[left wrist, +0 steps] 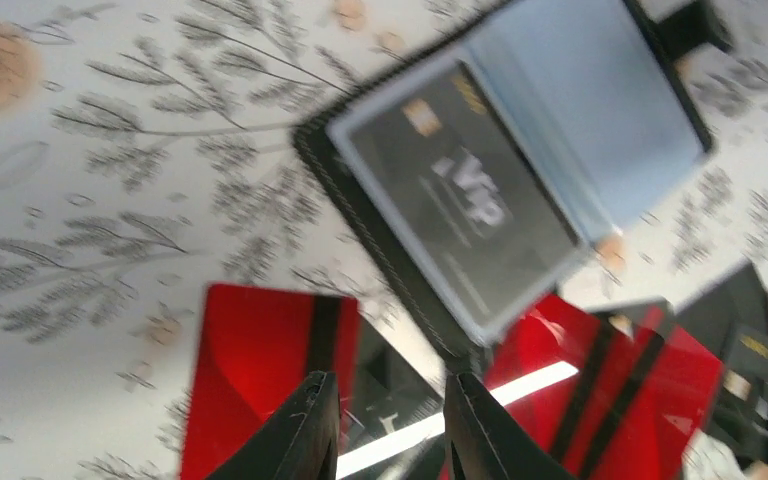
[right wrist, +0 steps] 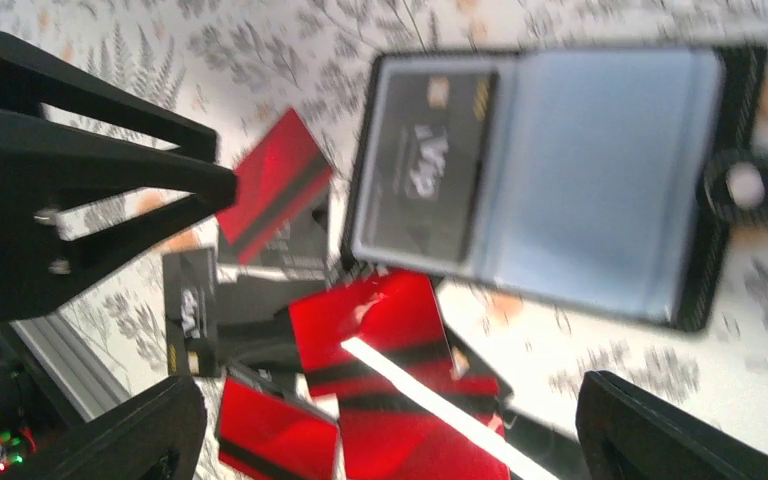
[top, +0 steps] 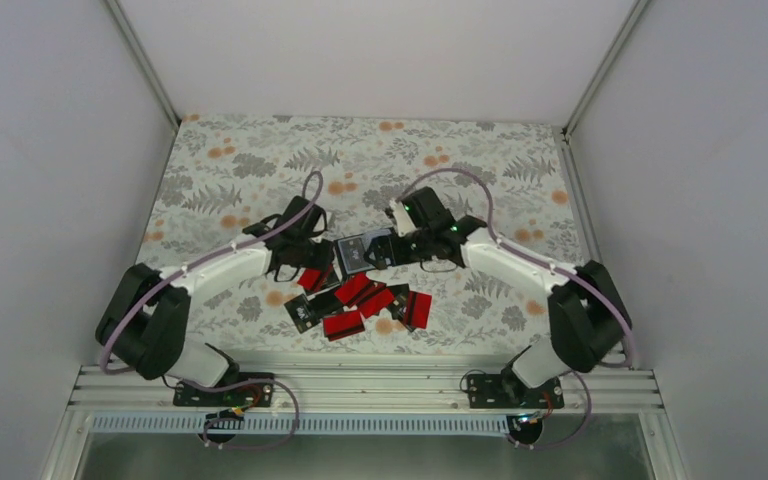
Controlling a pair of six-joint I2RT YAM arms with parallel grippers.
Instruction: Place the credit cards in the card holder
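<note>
A white tablecloth printed with grey ferns and orange blossoms (top: 260, 160) covers the tabletop, which is enclosed on three sides by plain pale grey panel walls (top: 380, 50). Slim silver aluminium posts (top: 145, 62) mark the two rear corners. A ribbed silver metal rail (top: 380, 385) spans the near edge, with a dull grey surface (top: 360, 455) below it. Soft, even light throws only faint shadows.

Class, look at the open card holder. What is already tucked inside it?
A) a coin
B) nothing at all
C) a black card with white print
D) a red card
C: a black card with white print sits in one pocket of the card holder, while the red cards lie outside it.
</note>
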